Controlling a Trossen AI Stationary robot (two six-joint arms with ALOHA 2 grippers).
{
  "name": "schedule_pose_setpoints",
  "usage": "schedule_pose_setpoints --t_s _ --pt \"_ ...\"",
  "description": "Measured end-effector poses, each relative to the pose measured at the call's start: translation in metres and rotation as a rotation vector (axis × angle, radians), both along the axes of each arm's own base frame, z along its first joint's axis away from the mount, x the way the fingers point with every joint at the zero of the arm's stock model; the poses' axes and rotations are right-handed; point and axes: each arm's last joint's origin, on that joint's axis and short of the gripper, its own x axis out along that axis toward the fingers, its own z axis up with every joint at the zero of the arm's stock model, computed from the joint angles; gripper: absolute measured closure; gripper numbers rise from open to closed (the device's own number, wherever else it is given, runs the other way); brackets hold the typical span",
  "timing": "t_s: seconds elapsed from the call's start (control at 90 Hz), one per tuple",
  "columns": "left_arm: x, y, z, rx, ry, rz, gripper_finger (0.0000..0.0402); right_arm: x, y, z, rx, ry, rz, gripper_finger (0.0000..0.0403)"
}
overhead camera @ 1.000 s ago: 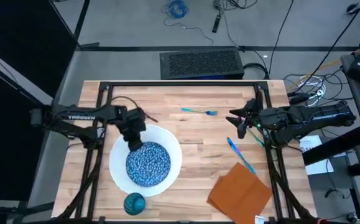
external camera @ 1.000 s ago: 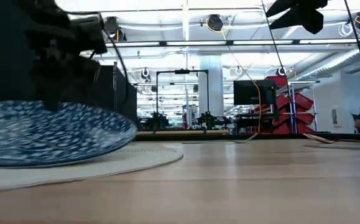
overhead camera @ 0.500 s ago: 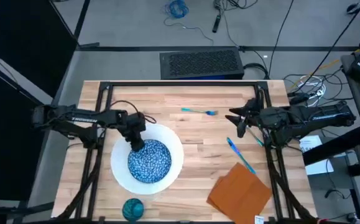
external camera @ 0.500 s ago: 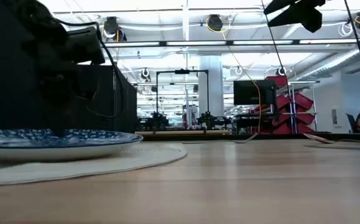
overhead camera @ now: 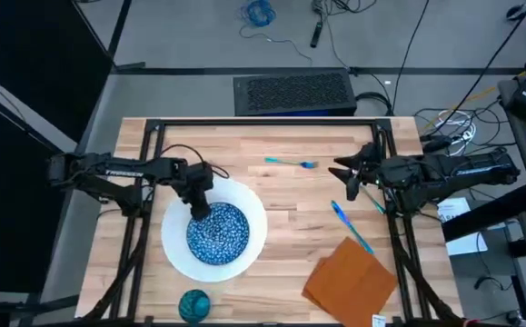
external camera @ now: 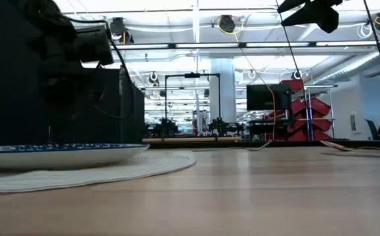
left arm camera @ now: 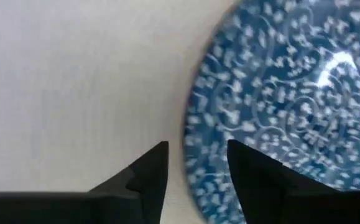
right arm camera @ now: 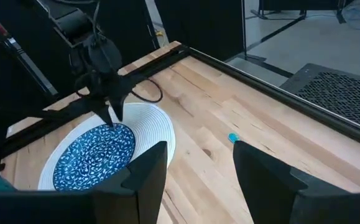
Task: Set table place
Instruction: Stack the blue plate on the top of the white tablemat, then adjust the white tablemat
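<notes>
The blue speckled bowl lies flat on the white plate at the table's left. My left gripper stands open over the bowl's far-left rim, pointing down, with one finger over the bowl's inside and one over the plate. My right gripper hovers open above the table's right side with nothing between its fingers. In the low view the bowl sits level on the plate. My left gripper's fingers stand on either side of the bowl's far-left rim, coming from above. A gap shows between the rim and the outer finger. Whether the inner finger touches the bowl, I cannot tell. The bowl rests flat on the plate.
A teal piece of cutlery lies at the far middle, and a blue one lies below my right gripper. The orange napkin is at the near right. The teal cup stands at the near edge. Bare wood lies between plate and napkin.
The bowl was tilted, with one side raised off the plate under my left gripper. It has come down and now lies level on the plate. My left gripper has gone down with it. My right gripper has kept still.
</notes>
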Motion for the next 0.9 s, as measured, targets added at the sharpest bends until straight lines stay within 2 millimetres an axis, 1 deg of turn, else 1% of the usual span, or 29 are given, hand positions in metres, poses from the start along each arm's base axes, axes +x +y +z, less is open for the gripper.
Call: schedule_pose_setpoints --t_s 0.144,0.211,0.344,0.433,0.556,0.633,0.689,0.8,0.9 --pt "-0.002 0.01 0.022 0.1 -0.031 0.051 0.0251 0.001 0.0 -0.001 0.009 0.005 -0.004 0.0232" --pt "-0.006 0.013 0.032 0.131 -0.081 0.081 0.0251 0.001 0.0 -0.004 0.019 0.025 -0.009 0.0232" --pt "-0.014 0.017 0.055 0.182 -0.235 0.126 0.0251 0.007 0.001 -0.012 0.043 0.084 -0.024 0.0232" --pt "-0.019 0.017 0.074 0.223 -0.394 0.142 0.0251 0.016 0.003 -0.018 0.042 0.125 -0.026 0.0232" --pt "-0.031 0.009 0.106 0.306 -0.683 0.078 0.0251 0.035 0.006 -0.029 0.041 0.175 -0.007 0.0232" --pt "-0.039 0.002 0.128 0.381 -0.898 0.009 0.0251 0.05 0.008 -0.035 0.042 0.191 0.039 0.0232" --pt "-0.044 -0.003 0.139 0.436 -1.048 -0.039 0.0251 0.063 0.009 -0.04 0.05 0.19 0.086 0.0232" --pt "-0.052 -0.01 0.149 0.524 -1.298 -0.107 0.0251 0.092 0.011 -0.049 0.058 0.145 0.176 0.0232" --pt "-0.052 -0.013 0.14 0.551 -1.386 -0.127 0.0251 0.119 0.014 -0.065 0.078 0.108 0.225 0.0232"
